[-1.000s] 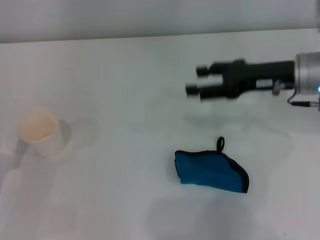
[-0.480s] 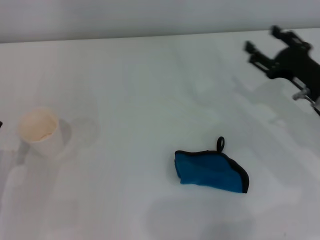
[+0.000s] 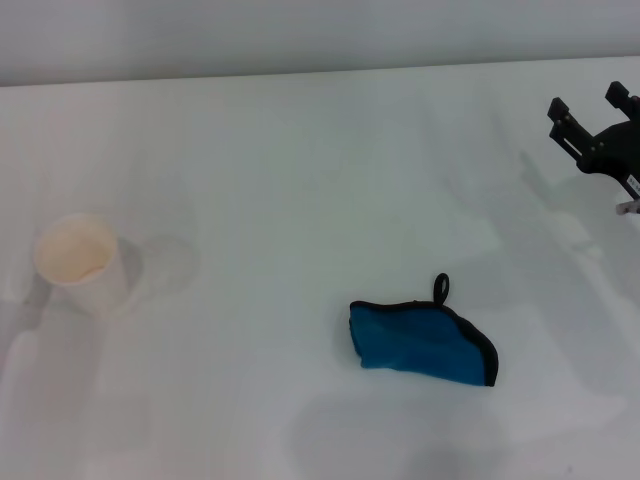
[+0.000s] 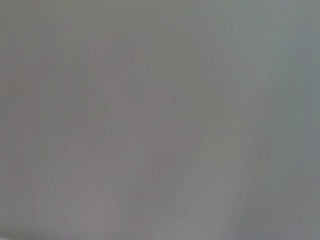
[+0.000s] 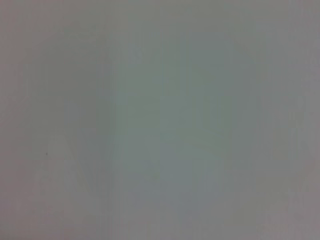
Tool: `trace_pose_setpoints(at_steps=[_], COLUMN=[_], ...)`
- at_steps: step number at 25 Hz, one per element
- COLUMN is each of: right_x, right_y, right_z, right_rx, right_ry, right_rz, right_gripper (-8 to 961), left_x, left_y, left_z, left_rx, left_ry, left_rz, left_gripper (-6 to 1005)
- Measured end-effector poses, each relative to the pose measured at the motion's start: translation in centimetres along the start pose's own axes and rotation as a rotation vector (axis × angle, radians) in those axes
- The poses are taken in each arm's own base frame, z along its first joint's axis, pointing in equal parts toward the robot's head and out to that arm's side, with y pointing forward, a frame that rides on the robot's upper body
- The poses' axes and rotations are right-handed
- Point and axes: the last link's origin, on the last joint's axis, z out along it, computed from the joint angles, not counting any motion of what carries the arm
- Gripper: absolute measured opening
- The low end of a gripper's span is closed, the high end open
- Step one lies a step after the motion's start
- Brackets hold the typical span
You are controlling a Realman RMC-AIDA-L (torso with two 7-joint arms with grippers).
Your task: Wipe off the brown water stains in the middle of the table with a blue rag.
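Observation:
The blue rag [image 3: 421, 343] lies crumpled on the white table [image 3: 300, 180], right of centre and near the front, its black loop [image 3: 441, 287] pointing away from me. My right gripper [image 3: 588, 102] hangs at the far right edge of the head view, well behind and to the right of the rag, open with nothing between its fingers. No brown water stains show on the tabletop in any view. The left gripper is out of view. Both wrist views show only plain pale surface.
A white paper cup [image 3: 80, 262] with a tan inside stands upright at the left of the table. The table's far edge [image 3: 320, 72] runs across the top of the head view.
My right gripper has drawn back from above the table's middle to the far right edge of the head view. The rag and the cup have not moved.

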Motion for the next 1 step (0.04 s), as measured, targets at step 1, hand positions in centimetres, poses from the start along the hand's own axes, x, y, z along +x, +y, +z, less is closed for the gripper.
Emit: trace_pose_setpoints(at_steps=[1], right_x=[-0.02], right_y=[0.02], right_z=[0.04], right_rx=[-0.001], right_ry=[0.0], right_rz=[0.006], right_gripper=[818], left_x=[-0.01], left_y=[0.01], left_z=[0.02], left_rx=[0.0], left_ry=[0.0], left_rz=[0.0], left_gripper=[874])
